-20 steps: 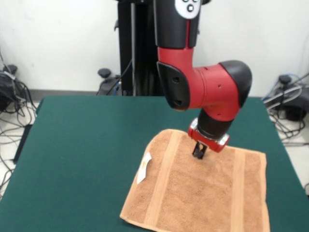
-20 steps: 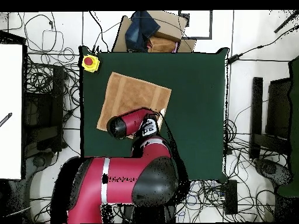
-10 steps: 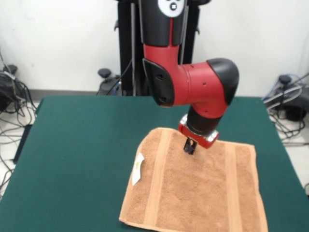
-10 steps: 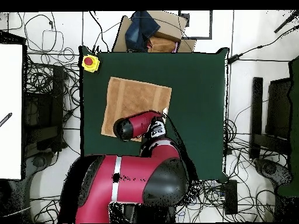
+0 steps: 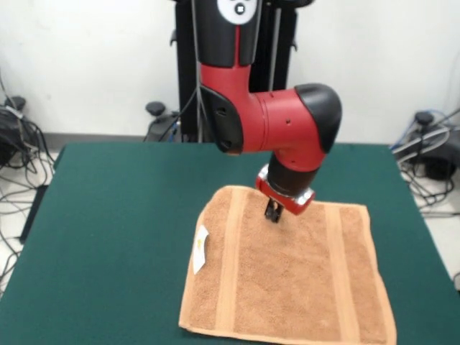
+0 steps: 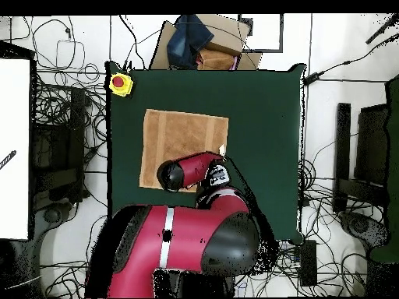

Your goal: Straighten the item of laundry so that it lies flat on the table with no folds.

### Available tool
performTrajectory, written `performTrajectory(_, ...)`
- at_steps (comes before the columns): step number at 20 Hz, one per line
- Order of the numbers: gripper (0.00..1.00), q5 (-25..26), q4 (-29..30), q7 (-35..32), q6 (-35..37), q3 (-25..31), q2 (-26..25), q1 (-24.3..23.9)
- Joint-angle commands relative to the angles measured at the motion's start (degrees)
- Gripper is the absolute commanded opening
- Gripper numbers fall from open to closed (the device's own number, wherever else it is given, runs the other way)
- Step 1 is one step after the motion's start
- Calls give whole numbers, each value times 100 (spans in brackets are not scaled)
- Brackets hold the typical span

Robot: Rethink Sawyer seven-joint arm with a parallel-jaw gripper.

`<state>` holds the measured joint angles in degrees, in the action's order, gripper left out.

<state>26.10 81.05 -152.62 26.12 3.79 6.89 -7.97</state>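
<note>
- The black tool (image 5: 273, 213) pressed on the orange-tan terry towel (image 5: 287, 277); its grip state could not be told.
- The towel lay nearly flat on the dark green felt surface (image 5: 122, 215); judged next: lift clear.

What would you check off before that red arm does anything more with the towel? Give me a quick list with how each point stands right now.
1. Towel spread with no folds showing: ok, as far as the arm leaves it visible.
2. Towel wholly on the table: ok in the overhead view; the front view just takes in its near edge.
3. White tag lying flat at the towel's edge: cannot tell.
4. Gripper open or shut: cannot tell.
5. Gripper touching the towel near its far edge: looks so, not certain.
6. Yellow box with red button apart from the towel: ok.
</note>
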Motion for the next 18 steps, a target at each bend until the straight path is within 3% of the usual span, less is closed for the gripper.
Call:
performTrajectory(1, 0, 441, 701, 1078, 589, 247, -294, -136)
performTrajectory(12, 0, 441, 793, 959, 616, 215, -304, -131)
performTrajectory(18, 0, 731, 986, 824, 785, -284, 0, 131)
